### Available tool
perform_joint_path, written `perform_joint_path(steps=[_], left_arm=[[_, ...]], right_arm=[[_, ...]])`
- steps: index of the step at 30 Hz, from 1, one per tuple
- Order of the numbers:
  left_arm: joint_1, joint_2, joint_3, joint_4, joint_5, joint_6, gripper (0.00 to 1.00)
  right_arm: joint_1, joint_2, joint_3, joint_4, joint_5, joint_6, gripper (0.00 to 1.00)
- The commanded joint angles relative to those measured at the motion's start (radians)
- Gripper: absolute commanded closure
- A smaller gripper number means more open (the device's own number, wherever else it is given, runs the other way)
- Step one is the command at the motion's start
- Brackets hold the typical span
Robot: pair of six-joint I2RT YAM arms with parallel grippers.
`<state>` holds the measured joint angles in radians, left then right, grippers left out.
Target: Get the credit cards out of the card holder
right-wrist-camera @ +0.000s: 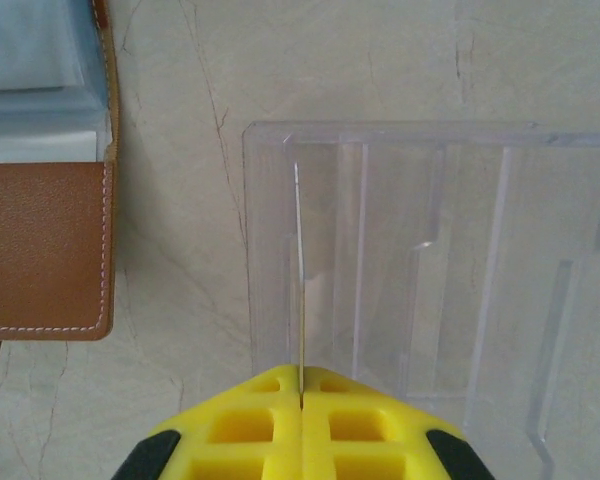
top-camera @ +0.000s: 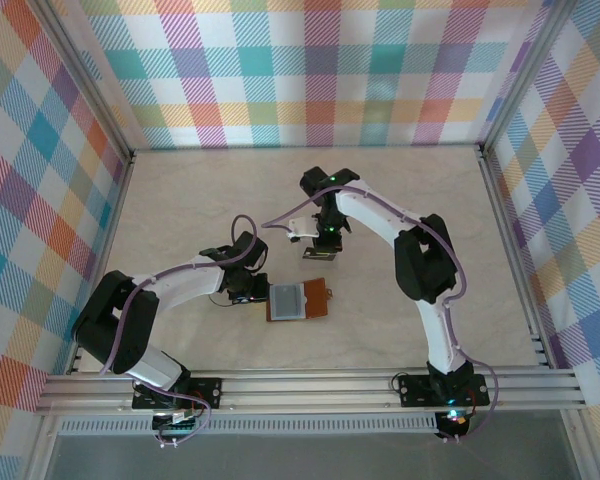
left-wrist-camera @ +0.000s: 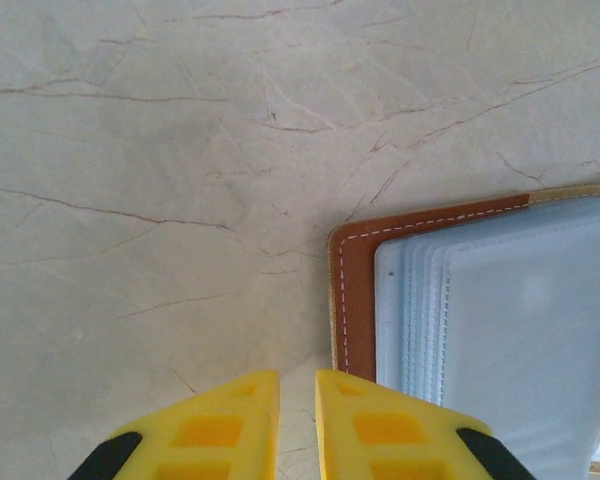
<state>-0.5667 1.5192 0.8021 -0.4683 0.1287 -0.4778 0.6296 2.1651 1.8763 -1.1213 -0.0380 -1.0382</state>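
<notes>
The card holder (top-camera: pixel 298 300) lies open on the table, brown with greyish clear sleeves (left-wrist-camera: pixel 510 310). My left gripper (left-wrist-camera: pixel 297 375) hovers at its left edge (left-wrist-camera: pixel 355 300), fingers a narrow gap apart with nothing between them; its right finger overlaps the brown border. In the top view that left gripper (top-camera: pixel 250 290) sits just left of the holder. My right gripper (right-wrist-camera: pixel 300 372) is shut on a thin credit card (right-wrist-camera: pixel 299 270), seen edge-on and standing upright over the front part of a clear plastic tray (right-wrist-camera: pixel 430 270). The holder's brown flap (right-wrist-camera: pixel 45 250) lies in front of the tray.
The clear tray (top-camera: pixel 318 256) sits just behind the holder, under the right gripper (top-camera: pixel 325 240). Marble-look table (top-camera: pixel 180 200) stretches open to the left and back. Checkered walls and metal rails (top-camera: pixel 280 385) bound the workspace.
</notes>
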Motion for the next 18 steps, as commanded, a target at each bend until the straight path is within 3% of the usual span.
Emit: perform_joint_path(steps=[1, 3, 9, 18], left_arm=[[0.008, -0.027, 0.018, -0.028, -0.016, 0.017, 0.82], [0.008, -0.026, 0.020, -0.033, -0.018, 0.018, 0.82], [0.009, -0.026, 0.040, -0.055, -0.014, 0.021, 0.82], [0.008, -0.069, 0.057, -0.085, -0.013, 0.019, 0.82]], right_arm=[[0.009, 0.018, 0.028, -0.011, -0.021, -0.022, 0.81], [0.007, 0.008, 0.008, 0.051, 0.012, -0.002, 0.73], [0.005, -0.075, -0.127, 0.336, 0.087, 0.066, 0.66], [0.002, -0.207, -0.216, 0.394, -0.088, 0.164, 0.62]])
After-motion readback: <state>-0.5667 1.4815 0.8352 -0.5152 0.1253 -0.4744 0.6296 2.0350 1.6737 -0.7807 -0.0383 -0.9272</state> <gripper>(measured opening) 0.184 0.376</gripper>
